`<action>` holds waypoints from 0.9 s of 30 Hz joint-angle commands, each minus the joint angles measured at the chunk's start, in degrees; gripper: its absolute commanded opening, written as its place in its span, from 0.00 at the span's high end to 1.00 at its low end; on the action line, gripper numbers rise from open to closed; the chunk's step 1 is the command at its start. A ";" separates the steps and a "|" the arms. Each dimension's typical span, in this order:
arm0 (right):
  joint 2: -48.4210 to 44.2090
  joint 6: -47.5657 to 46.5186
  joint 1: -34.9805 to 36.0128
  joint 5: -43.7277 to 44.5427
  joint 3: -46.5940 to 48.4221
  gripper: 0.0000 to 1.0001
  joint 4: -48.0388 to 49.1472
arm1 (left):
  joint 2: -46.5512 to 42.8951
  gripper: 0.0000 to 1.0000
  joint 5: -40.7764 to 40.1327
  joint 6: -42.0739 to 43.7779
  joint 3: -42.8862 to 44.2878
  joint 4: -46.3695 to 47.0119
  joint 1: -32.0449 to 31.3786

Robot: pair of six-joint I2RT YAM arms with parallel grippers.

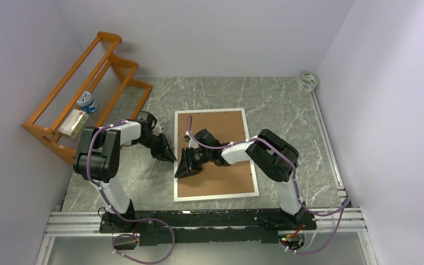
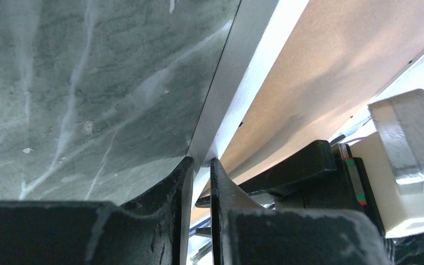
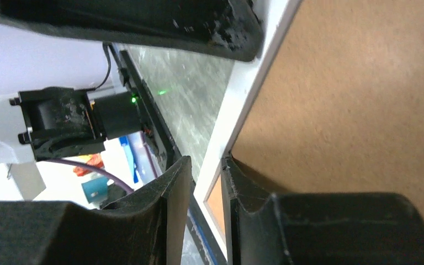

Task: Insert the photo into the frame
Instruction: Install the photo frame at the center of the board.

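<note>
The frame (image 1: 215, 197) lies face down in the middle of the table, its brown hardboard back (image 1: 226, 130) up inside a white rail. The photo is hidden from every view. My left gripper (image 1: 170, 157) sits at the frame's left edge. In the left wrist view the silver rail (image 2: 237, 72) runs down between the two fingertips, and the left gripper (image 2: 200, 160) is shut on it. My right gripper (image 1: 183, 171) hovers over the same left edge, a little nearer. The right gripper (image 3: 206, 160) straddles the white rail (image 3: 248, 105) with its jaws open, one finger against the backing's edge.
An orange wooden rack (image 1: 83, 94) stands at the back left, with a small box (image 1: 70, 122) and a blue-white container (image 1: 86, 101) on it. A roll of tape (image 1: 308, 81) lies in the far right corner. Walls close in on three sides.
</note>
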 commanded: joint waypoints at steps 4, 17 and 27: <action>3.19 -4.84 -2.56 8.78 -4.76 0.68 -12.95 | 1.83 0.82 -9.43 0.29 -0.99 -2.49 -0.94; -9.56 -9.76 -4.16 18.97 -0.78 0.68 -20.16 | 1.30 0.77 -8.41 -0.41 0.74 -2.10 -0.84; -30.59 -10.86 -16.74 37.53 -3.28 0.57 -30.99 | -1.83 0.39 -3.57 -0.23 4.18 1.50 -0.81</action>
